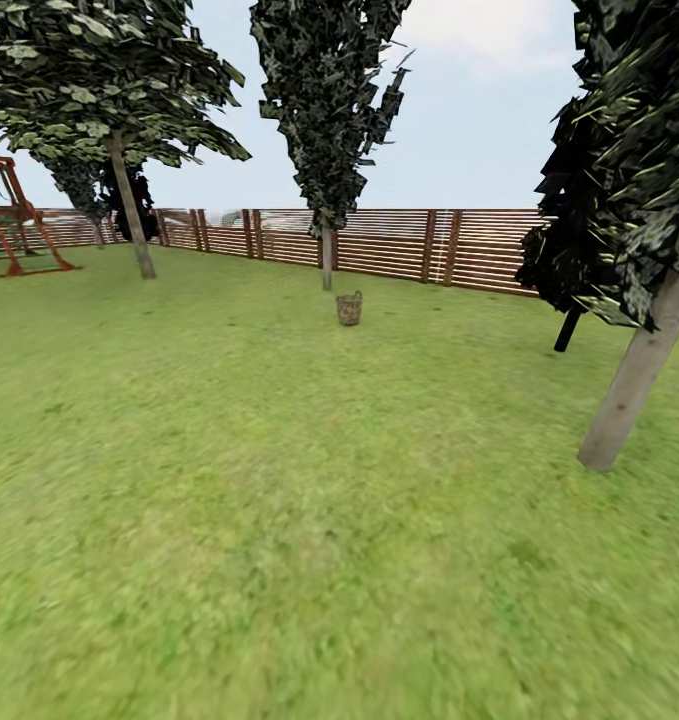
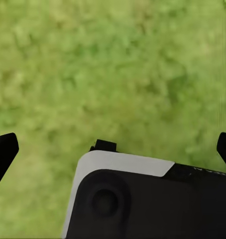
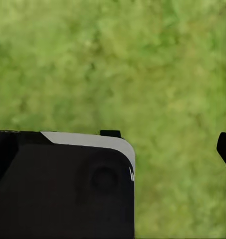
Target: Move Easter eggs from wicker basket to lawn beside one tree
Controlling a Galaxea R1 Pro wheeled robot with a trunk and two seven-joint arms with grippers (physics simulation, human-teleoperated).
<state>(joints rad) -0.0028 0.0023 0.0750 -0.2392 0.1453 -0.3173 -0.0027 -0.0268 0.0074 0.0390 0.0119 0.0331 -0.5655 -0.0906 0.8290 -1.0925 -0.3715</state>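
Note:
Far ahead on the lawn stands the small brown wicker basket, just in front of a slim-trunked tree with near-black foliage. The Easter eggs cannot be made out at this distance. A tree with a grey-brown trunk and a green canopy rises at the back left. My left gripper hangs open over bare grass, its dark fingertips at the picture's two sides. My right gripper is also open over grass; one fingertip shows, and the other is hidden behind a black body part.
A thick pale trunk with dark foliage leans in at the near right. The brown slat fence closes the garden behind the basket. A wooden playset stands at the far left. Open grass lies between me and the basket.

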